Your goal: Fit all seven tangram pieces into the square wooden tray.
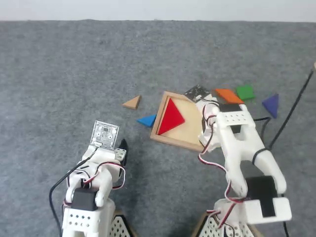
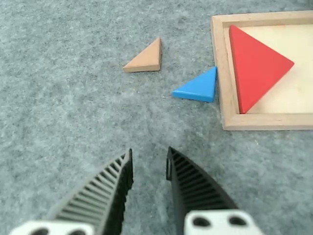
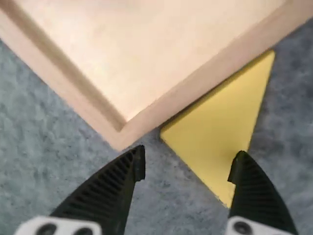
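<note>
One tray (image 1: 175,141) at centre-right holds one red triangle (image 1: 171,117); six pieces (image 1: 228,95) lie outside. The yellow triangle (image 3: 220,132) sits between the wide-spread right gripper (image 3: 190,159); left gripper (image 2: 149,154) narrowly parted, empty.

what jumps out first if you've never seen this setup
The big red triangle lies in the square wooden tray at mid-table. The right gripper hangs open over a yellow triangle lying close beside the tray's rim. A blue triangle and a tan triangle lie loose on the grey mat nearby.
</note>
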`<action>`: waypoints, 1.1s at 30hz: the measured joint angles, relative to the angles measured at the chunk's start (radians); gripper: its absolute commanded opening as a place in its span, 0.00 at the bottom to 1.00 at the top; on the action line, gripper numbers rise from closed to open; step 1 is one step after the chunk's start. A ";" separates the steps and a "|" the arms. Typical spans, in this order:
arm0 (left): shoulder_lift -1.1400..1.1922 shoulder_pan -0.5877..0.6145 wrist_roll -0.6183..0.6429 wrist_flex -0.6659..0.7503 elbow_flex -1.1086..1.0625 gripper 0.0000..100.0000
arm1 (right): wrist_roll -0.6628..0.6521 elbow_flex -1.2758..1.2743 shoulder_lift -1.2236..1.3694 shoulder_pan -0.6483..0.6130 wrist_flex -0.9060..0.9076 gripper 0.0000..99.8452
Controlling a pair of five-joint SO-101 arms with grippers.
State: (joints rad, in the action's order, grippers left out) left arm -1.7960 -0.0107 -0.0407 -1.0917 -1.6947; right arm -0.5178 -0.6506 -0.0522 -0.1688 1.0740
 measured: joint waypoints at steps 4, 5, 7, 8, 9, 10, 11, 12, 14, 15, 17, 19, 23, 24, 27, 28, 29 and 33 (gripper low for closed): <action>0.000 0.000 0.000 0.000 0.000 0.11 | -0.009 0.000 0.055 0.041 -0.066 0.28; 0.000 0.000 0.000 0.000 0.000 0.11 | -0.009 0.000 0.071 0.046 -0.081 0.28; 0.000 0.000 0.000 0.000 0.000 0.11 | -0.009 0.000 0.086 0.048 -0.101 0.28; 0.000 0.000 0.000 0.000 0.000 0.11 | -0.009 0.000 0.089 0.046 -0.112 0.28; 0.000 0.000 0.000 0.000 0.000 0.11 | -0.009 0.000 0.089 0.044 -0.123 0.28; 0.000 0.000 0.000 0.000 0.000 0.11 | -0.009 0.000 0.089 0.044 -0.135 0.28; 0.000 0.000 0.000 0.000 0.000 0.11 | -0.008 0.000 0.089 0.044 -0.144 0.28; 0.000 0.000 0.000 0.000 0.000 0.11 | 0.006 0.000 0.089 0.044 -0.150 0.28; 0.000 0.000 0.000 0.000 0.000 0.11 | 0.029 0.000 0.092 0.049 -0.157 0.28; 0.000 0.000 0.000 0.000 0.000 0.11 | 0.040 0.000 0.097 0.057 -0.157 0.28; 0.000 0.000 0.000 0.000 0.000 0.11 | 0.069 0.003 0.098 0.084 -0.158 0.28; 0.000 0.000 0.000 0.000 0.000 0.11 | 0.098 0.008 0.098 0.130 -0.158 0.28; 0.000 0.000 0.000 0.000 0.000 0.11 | 0.126 0.032 0.098 0.233 -0.158 0.28; 0.000 0.000 0.000 0.000 0.000 0.11 | 0.127 0.034 0.098 0.252 -0.158 0.28; 0.000 0.000 0.000 0.000 0.000 0.11 | 0.127 0.038 0.098 0.285 -0.158 0.28; 0.000 0.000 0.000 0.000 0.000 0.11 | 0.127 0.038 0.098 0.285 -0.158 0.28; 0.000 0.000 0.000 0.000 0.000 0.11 | 0.129 0.038 0.098 0.284 -0.155 0.28; 0.000 0.000 0.000 0.000 0.000 0.11 | 0.126 0.038 0.098 0.216 -0.115 0.28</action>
State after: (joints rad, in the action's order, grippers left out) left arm -1.7960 -0.0107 -0.0407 -1.0917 -1.6947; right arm -0.3920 -0.6122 0.0460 0.0476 0.9590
